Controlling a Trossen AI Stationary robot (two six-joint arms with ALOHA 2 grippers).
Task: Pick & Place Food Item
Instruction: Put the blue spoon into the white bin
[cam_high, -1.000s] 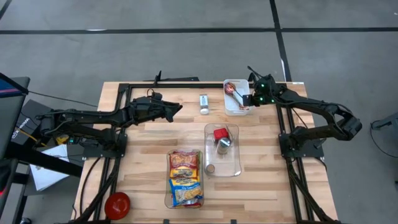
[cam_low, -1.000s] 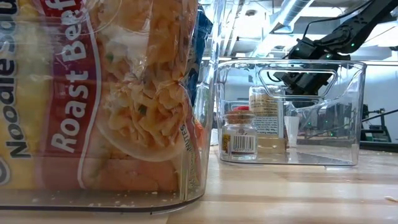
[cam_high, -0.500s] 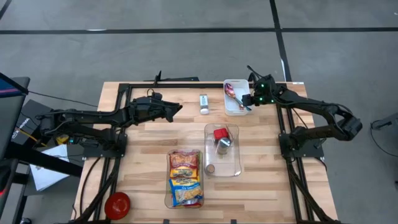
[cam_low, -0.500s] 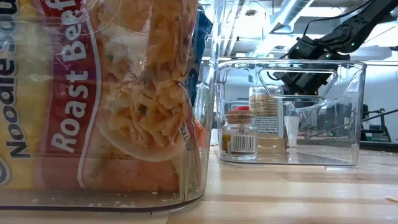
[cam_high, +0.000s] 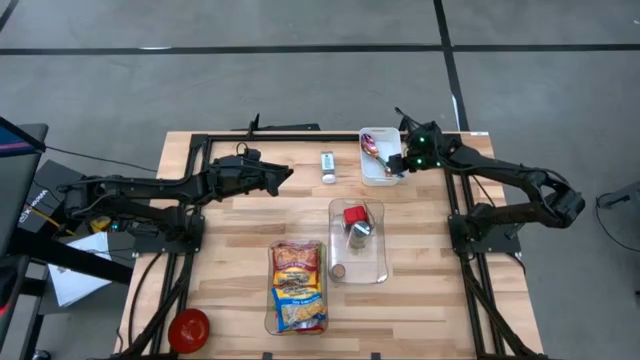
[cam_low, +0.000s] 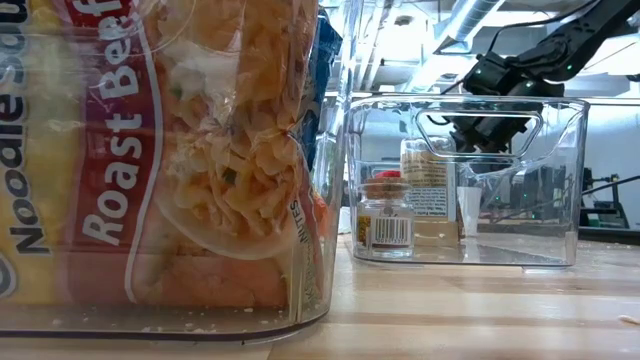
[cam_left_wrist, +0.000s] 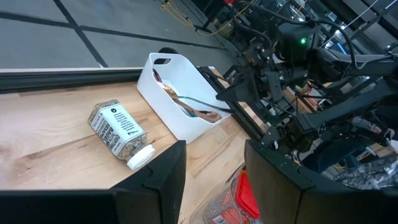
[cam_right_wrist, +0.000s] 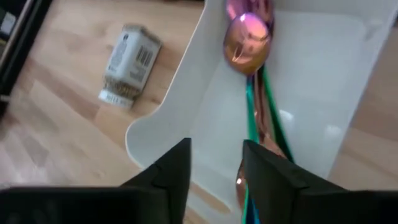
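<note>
A spice jar lies on its side on the table, between my two grippers; it also shows in the left wrist view and the right wrist view. A white bin at the far right holds iridescent spoons. My right gripper is open and empty above this bin's near part, its fingers pointing down into it. My left gripper is open and empty above the table, left of the jar. A noodle packet lies in a clear bin.
A clear bin at mid-table holds a red-lidded jar, a can and a small jar. The noodle bin stands near the front edge. A red bowl sits at the front left. A black frame rail runs along the far edge.
My right gripper has risen a little above the white bin and opened.
</note>
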